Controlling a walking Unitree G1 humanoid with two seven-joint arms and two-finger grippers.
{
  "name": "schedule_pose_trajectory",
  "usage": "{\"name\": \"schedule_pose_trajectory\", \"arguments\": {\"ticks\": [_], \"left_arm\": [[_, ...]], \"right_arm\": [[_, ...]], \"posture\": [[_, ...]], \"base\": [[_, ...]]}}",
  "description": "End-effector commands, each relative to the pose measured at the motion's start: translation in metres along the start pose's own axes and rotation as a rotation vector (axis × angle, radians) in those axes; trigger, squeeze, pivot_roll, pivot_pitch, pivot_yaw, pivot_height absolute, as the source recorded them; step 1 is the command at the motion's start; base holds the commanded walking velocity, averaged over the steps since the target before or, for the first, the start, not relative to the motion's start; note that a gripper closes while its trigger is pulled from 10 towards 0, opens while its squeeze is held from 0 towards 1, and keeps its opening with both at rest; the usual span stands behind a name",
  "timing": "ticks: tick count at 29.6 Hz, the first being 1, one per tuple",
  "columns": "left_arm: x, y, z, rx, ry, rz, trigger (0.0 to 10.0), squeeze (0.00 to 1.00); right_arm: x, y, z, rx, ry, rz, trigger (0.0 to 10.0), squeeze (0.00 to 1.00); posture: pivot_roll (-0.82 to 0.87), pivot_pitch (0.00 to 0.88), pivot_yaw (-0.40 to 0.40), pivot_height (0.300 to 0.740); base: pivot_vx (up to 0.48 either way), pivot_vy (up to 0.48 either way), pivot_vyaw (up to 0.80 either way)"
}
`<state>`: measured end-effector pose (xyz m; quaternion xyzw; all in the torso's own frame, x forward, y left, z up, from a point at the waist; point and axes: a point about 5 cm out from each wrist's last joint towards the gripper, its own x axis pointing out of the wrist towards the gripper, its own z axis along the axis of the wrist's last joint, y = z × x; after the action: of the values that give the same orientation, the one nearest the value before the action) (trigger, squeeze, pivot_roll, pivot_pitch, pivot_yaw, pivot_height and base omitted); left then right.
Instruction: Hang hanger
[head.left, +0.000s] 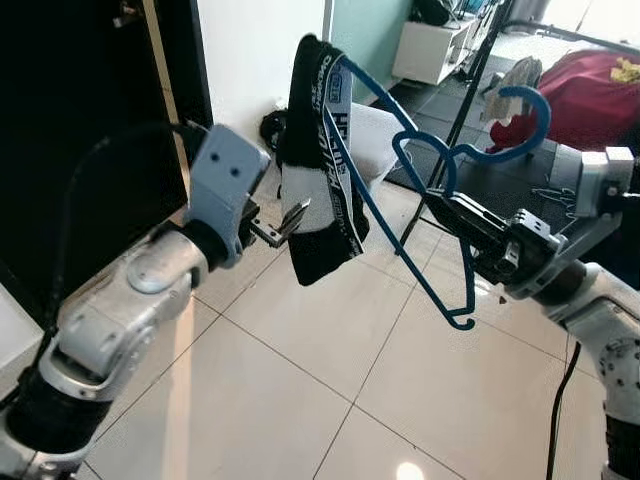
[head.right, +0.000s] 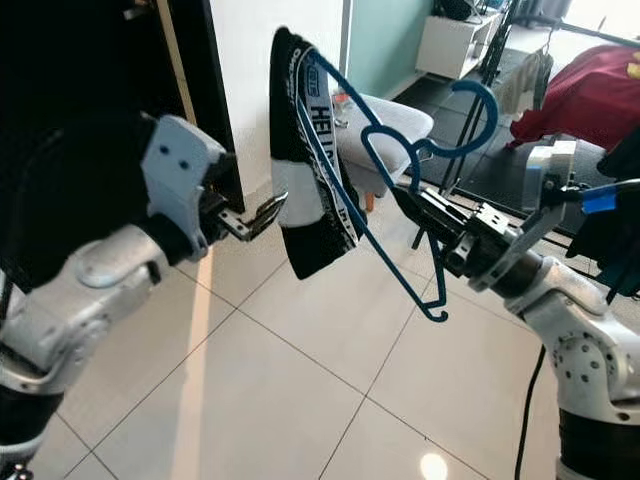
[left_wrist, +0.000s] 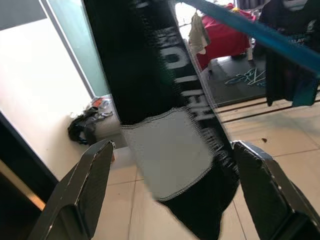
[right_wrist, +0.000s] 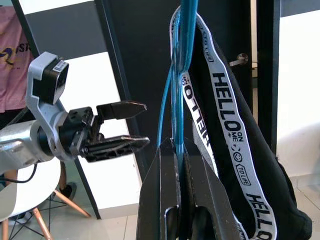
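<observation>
A blue plastic hanger (head.left: 402, 238) is held in the air, tilted, with its hook (head.left: 528, 108) pointing toward the right. A black garment (head.left: 312, 205) with a white "HELLO" band is draped over its far arm. My right gripper (head.left: 447, 205) is shut on the hanger near its neck; the right wrist view shows the blue wire (right_wrist: 178, 75) rising from between the closed fingers. My left gripper (head.left: 288, 225) is open at the garment's lower left edge. In the left wrist view the cloth (left_wrist: 170, 165) hangs between its two spread fingers (left_wrist: 82, 192).
A black door panel (head.left: 80, 120) and a white wall stand at the left. A white chair (head.left: 378, 135) sits behind the garment. A drying rack with red cloth (head.left: 600, 85) and a slanted black pole (head.left: 468, 105) are at the right. Pale tiled floor (head.left: 300, 400) lies below.
</observation>
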<state>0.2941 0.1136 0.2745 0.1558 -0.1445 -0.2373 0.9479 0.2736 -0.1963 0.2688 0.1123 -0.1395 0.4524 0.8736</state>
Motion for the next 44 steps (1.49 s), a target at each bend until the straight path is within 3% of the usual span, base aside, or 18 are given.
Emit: {"name": "schedule_pose_trajectory", "arguments": {"ticks": [1,5,13,16,18,21,22,24,25,28,31,32,33,34,36,37,38,44], "left_arm": [[0.0,-0.008,-0.005,-0.008,0.007,-0.011,10.0,0.0],[0.004,-0.021,-0.006,-0.111,-0.019,0.0,10.0,0.0],[0.007,-0.019,-0.005,-0.219,-0.036,0.106,10.0,0.0],[0.008,-0.016,-0.005,-0.217,-0.033,0.143,10.0,0.0],[0.008,-0.002,-0.009,-0.114,0.003,0.285,10.0,0.0],[0.007,0.007,-0.011,-0.043,0.025,0.361,10.0,0.0],[0.006,0.012,-0.013,0.002,0.037,0.407,7.6,0.0],[0.005,0.016,-0.013,0.028,0.044,0.437,7.6,0.0],[0.004,0.019,-0.014,0.044,0.051,0.461,0.0,0.0],[0.003,0.02,-0.015,0.052,0.054,0.476,0.0,0.0],[0.006,0.021,-0.018,-0.017,0.067,0.48,0.0,0.0],[0.009,0.016,-0.016,-0.078,0.046,0.439,4.8,0.0],[0.009,0.016,-0.016,-0.078,0.046,0.439,4.8,0.0],[0.012,0.01,-0.012,-0.147,0.02,0.397,10.0,0.0],[0.013,0.006,-0.009,-0.182,-0.001,0.37,10.0,0.0],[0.013,0.004,-0.008,-0.19,-0.01,0.363,10.0,0.33],[0.012,0.002,-0.009,-0.192,-0.006,0.358,10.0,1.0],[0.008,-0.001,-0.014,-0.205,0.018,0.356,10.0,1.0]], "right_arm": [[0.004,0.001,0.0,-0.011,-0.006,0.012,10.0,0.0],[0.009,0.003,-0.003,0.001,-0.01,0.029,10.0,0.0],[0.013,0.006,-0.004,0.012,-0.013,0.048,10.0,0.0],[0.014,0.006,-0.004,0.013,-0.013,0.052,10.0,0.0],[0.015,0.008,-0.005,0.017,-0.014,0.059,10.0,0.0],[0.016,0.008,-0.005,0.018,-0.015,0.062,10.0,0.0],[0.017,0.009,-0.005,0.019,-0.015,0.065,10.0,0.0],[0.017,0.01,-0.005,0.019,-0.016,0.066,10.0,0.0],[0.017,0.01,-0.004,0.018,-0.018,0.068,10.0,0.0],[0.017,0.011,-0.004,0.018,-0.019,0.07,10.0,0.0],[0.017,0.013,-0.002,0.018,-0.021,0.076,10.0,0.0],[0.017,0.014,-0.003,0.018,-0.019,0.076,10.0,0.0],[0.017,0.014,-0.003,0.018,-0.019,0.076,10.0,0.0],[0.016,0.014,-0.003,0.018,-0.017,0.075,10.0,0.0],[0.016,0.014,-0.003,0.017,-0.015,0.072,10.0,0.0],[0.016,0.013,-0.003,0.016,-0.014,0.07,10.0,0.0],[0.016,0.013,-0.003,0.015,-0.015,0.068,10.0,0.0],[0.016,0.012,-0.002,0.012,-0.019,0.063,10.0,0.0]], "posture": [[0.03,0.088,-0.058,0.74],[0.03,0.088,-0.059,0.74],[0.02,0.091,-0.064,0.74],[0.02,0.09,-0.064,0.74],[0.02,0.088,-0.066,0.74],[0.02,0.089,-0.065,0.74],[0.02,0.089,-0.065,0.74],[0.02,0.088,-0.063,0.74],[0.01,0.088,-0.062,0.74],[0.01,0.088,-0.062,0.74],[0.01,0.087,-0.06,0.74],[0.01,0.087,-0.06,0.74],[0.01,0.087,-0.06,0.74],[0.01,0.087,-0.06,0.74],[0.01,0.087,-0.06,0.74],[0.01,0.087,-0.06,0.74],[0.01,0.088,-0.057,0.74],[0.01,0.091,-0.058,0.74]], "base": [[0.0,0.0,0.0],[0.0,0.0,0.0],[0.0,0.0,0.0],[0.0,0.0,0.0],[0.0,0.0,0.0],[0.0,0.0,0.0],[0.0,0.0,0.0],[0.0,0.0,0.0],[0.0,0.0,0.0],[0.0,0.0,0.0],[0.0,0.0,0.0],[0.0,0.0,0.0],[0.0,0.0,0.0],[0.0,0.0,0.0],[0.0,0.0,0.0],[0.0,0.0,0.0],[0.0,0.0,0.0],[0.0,0.0,0.0]]}}
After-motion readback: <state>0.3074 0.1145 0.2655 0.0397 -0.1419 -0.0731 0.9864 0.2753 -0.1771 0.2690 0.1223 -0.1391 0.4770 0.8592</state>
